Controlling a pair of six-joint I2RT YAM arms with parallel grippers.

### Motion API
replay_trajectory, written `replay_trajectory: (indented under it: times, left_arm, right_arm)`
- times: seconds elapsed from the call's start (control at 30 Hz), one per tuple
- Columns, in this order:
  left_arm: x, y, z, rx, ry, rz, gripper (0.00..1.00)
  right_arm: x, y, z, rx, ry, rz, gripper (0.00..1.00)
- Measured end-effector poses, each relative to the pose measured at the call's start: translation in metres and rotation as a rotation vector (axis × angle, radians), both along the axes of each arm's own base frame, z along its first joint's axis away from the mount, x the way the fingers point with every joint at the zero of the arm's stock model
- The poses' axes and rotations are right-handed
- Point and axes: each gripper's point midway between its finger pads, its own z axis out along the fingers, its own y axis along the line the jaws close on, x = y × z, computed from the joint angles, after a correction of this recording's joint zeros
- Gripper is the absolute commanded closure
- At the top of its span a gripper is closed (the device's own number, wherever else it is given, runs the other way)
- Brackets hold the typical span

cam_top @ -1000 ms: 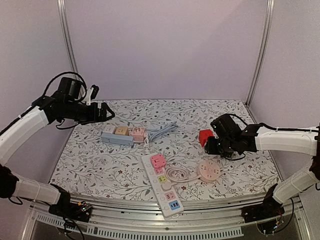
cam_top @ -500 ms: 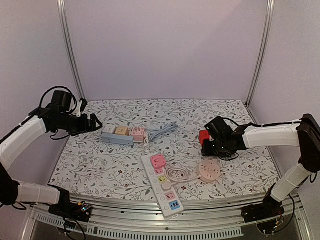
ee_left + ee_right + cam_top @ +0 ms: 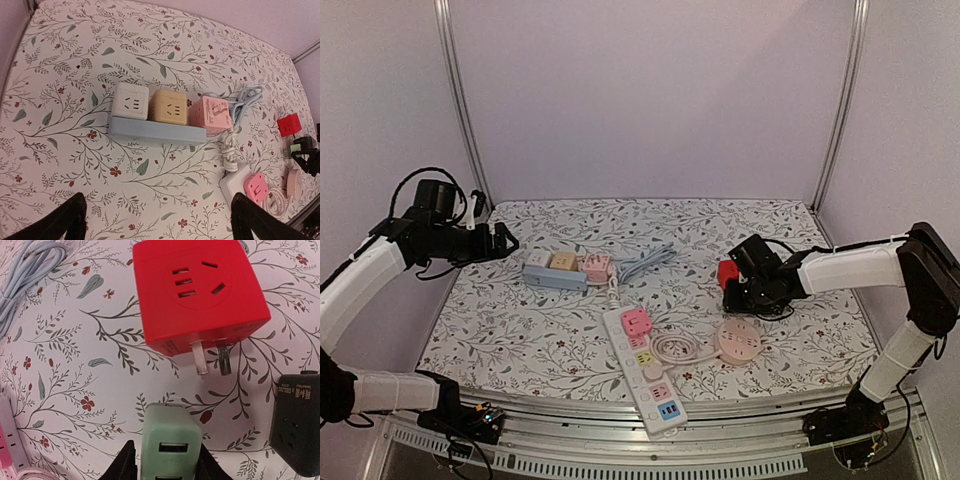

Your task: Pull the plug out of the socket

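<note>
The right fingers (image 3: 165, 467) stand narrow on both sides of the green plug (image 3: 169, 437), close against it; whether they press it, I cannot tell. Just ahead of them a red cube (image 3: 197, 295) lies on the counter (image 3: 65, 365), its prongs toward the fingers. A black socket block (image 3: 297, 425) lies beside them, apart from the plug. The left fingers (image 3: 157, 225) are wide apart and hold nothing, with a blue strip (image 3: 155, 134) ahead.
</note>
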Motion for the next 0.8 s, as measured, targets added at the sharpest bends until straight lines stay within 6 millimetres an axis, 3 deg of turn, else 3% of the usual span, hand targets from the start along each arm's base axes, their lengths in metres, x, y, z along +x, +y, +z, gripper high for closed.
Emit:
replay_trajectory:
  times: [0.4, 0.57, 0.8]
  left_arm:
    - [-0.001, 0.005, -0.003, 0.017, 0.002, 0.017, 0.01]
    - [-0.002, 0.005, -0.001, 0.019, -0.006, 0.02, 0.01]
    - [-0.002, 0.005, -0.003, 0.018, -0.001, 0.02, 0.02]
  right_arm:
    - [0.001, -0.002, 0.0, -0.001, -0.002, -0.005, 0.19]
    - [-0.001, -0.004, 0.01, 0.005, -0.02, -0.001, 0.12]
    - [-0.004, -0.007, 0.036, 0.032, -0.059, 0.006, 0.1]
